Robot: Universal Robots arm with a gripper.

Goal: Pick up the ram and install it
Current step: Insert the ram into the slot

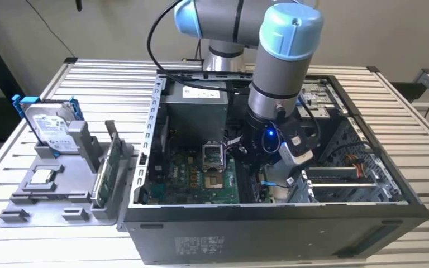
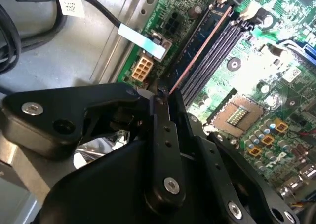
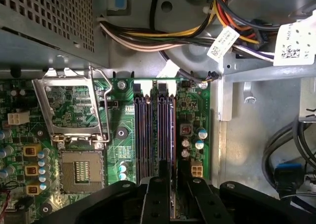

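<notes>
Slatted metal surface (image 1: 423, 128) is occupied by the open black computer case (image 1: 274, 229). Inside, the green motherboard (image 3: 123, 145) is overhung by the black claw (image 2: 160, 98), letting go of the thin dark ram stick (image 2: 200, 46), seated edge-on among the memory slots (image 3: 143, 135).

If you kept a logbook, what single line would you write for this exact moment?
stage: installing | claw: slightly open, letting go of ram | place: inside computer case, ram edge-on over motherboard memory slots | seated: cannot tell
</notes>
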